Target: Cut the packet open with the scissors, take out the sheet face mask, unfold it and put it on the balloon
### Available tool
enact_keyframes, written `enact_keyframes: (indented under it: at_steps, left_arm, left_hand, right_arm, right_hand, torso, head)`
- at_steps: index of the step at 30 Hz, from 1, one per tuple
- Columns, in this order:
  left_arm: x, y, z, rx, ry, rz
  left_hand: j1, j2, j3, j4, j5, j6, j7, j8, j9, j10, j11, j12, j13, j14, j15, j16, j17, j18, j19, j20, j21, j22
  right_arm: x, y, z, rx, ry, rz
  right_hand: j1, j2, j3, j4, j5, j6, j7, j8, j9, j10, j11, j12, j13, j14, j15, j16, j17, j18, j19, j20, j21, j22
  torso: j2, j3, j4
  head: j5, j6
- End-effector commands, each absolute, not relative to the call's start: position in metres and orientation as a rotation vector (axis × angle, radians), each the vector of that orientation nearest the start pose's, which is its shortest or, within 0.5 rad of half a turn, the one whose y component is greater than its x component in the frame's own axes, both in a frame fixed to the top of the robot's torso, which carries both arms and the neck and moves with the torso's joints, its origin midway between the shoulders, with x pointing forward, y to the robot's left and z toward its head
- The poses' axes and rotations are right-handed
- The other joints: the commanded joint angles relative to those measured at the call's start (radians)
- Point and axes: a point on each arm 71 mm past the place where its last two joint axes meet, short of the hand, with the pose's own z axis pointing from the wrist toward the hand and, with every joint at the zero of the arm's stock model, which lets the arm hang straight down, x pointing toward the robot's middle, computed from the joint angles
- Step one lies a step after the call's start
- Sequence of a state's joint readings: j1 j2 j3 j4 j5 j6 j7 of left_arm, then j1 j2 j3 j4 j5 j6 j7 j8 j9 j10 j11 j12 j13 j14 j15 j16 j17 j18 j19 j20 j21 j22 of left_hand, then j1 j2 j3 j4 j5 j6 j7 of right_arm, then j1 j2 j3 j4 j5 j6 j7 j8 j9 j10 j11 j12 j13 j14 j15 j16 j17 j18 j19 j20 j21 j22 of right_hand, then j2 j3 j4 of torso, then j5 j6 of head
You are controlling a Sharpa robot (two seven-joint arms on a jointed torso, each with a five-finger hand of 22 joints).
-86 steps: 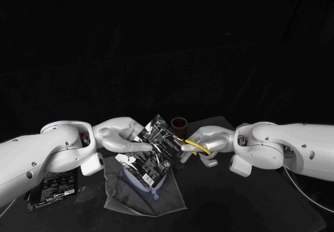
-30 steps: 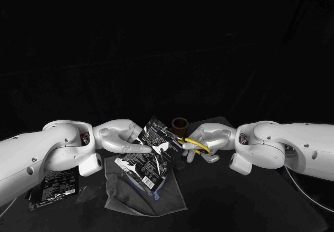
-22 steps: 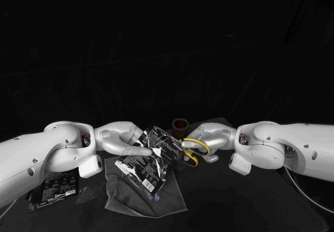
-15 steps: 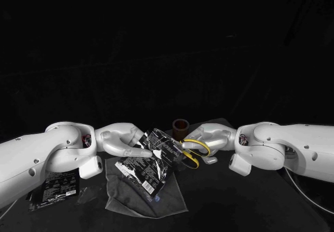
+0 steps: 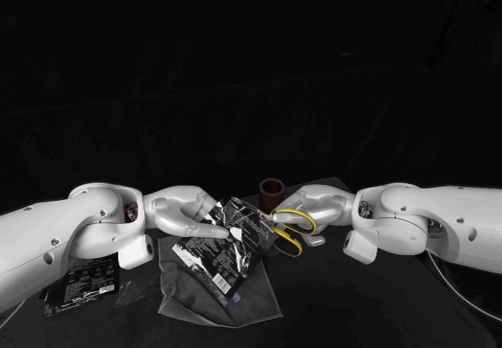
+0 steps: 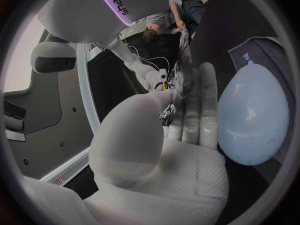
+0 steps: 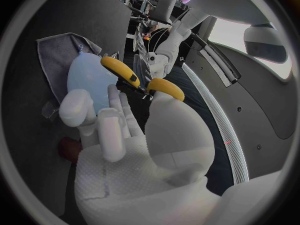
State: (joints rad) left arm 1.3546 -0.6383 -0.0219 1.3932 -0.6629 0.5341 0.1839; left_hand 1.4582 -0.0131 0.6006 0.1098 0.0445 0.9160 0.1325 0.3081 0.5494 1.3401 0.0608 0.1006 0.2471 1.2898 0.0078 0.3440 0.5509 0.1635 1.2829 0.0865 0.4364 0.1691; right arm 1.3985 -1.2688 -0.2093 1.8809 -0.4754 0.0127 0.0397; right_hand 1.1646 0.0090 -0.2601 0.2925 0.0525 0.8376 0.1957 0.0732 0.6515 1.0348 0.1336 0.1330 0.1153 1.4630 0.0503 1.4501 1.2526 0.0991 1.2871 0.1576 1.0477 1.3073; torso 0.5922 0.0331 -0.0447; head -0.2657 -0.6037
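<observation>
left hand [image 5: 186,212] pinches the black printed packet [image 5: 225,239] near its upper corner, thumb on one face and fingers flat behind the other. it holds the packet tilted above the table. the left wrist view shows the packet edge-on, rising from between thumb and fingers.

right hand [image 5: 314,206] holds the yellow-handled scissors [image 5: 288,228], thumb in one loop and the other hanging free. the two handles stand apart. the blades point at the packet's right edge and seem to meet it, though the dark blades are hard to make out there. whether the packet is cut open i cannot tell.

pale blue balloon [image 6: 253,117] lies on a grey cloth [image 5: 210,297], directly below the held packet, just beside the left hand's fingers.

a brown cylinder [image 5: 271,190] stands upright behind the two hands, between them. a second black packet [image 5: 78,279] lies flat near the left forearm, apart from the cloth's left edge. black table [image 5: 366,304] shows right of the cloth, under the right arm.
</observation>
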Motion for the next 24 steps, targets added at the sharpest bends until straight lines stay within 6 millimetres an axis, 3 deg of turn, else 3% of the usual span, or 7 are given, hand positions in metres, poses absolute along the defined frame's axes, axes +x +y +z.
enact_keyframes:
  at_steps: [1,19,24]
  left_arm:
    - [0.4823,0.0998,-0.1270,0.151,2.243,-1.698]
    - [0.4849,0.1033,-0.1278,0.134,2.243,-1.682]
    - [0.4864,0.1045,-0.1282,0.123,2.246,-1.675]
  left_hand:
    - [0.006,0.004,0.019,-0.016,0.003,0.007,-0.001,0.005,0.118,0.003,0.000,0.007,0.002,0.003,-0.007,0.003,0.002,0.015,-0.001,-0.004,0.005,0.001]
    - [0.007,0.004,0.019,-0.016,0.003,0.007,0.000,0.005,0.119,0.003,0.000,0.007,0.002,0.003,-0.006,0.004,0.003,0.015,-0.001,-0.003,0.006,0.002]
    - [0.007,0.005,0.020,-0.016,0.003,0.006,0.000,0.004,0.120,0.003,0.001,0.007,0.003,0.003,-0.006,0.004,0.004,0.015,-0.001,-0.003,0.006,0.002]
  right_arm:
    - [0.4000,-0.2773,-0.1469,0.633,1.983,1.306]
    - [0.4028,-0.2800,-0.1427,0.709,1.895,1.363]
    - [0.4042,-0.2804,-0.1390,0.764,1.821,1.420]
  right_hand:
    - [0.009,0.007,0.001,-0.002,-0.004,0.017,-0.004,0.009,-0.004,0.038,-0.008,0.022,0.003,0.004,0.000,0.004,0.006,0.009,0.014,-0.003,0.015,0.102]
    - [0.041,0.035,-0.032,-0.004,-0.005,0.061,-0.008,0.021,-0.014,0.094,-0.018,0.050,0.006,0.010,-0.010,0.009,0.010,0.000,0.037,-0.013,0.056,0.115]
    - [0.062,0.056,-0.064,-0.004,-0.005,0.105,-0.023,0.040,-0.016,0.144,-0.033,0.074,0.017,0.019,-0.023,0.016,0.023,-0.004,0.053,-0.023,0.084,0.125]
  torso:
    - [0.000,-0.0007,-0.0001]
    - [0.000,-0.0004,-0.0004]
    - [-0.001,-0.0002,-0.0008]
  head:
    - [-0.002,-0.001]
    - [-0.006,0.003]
    - [-0.008,0.006]
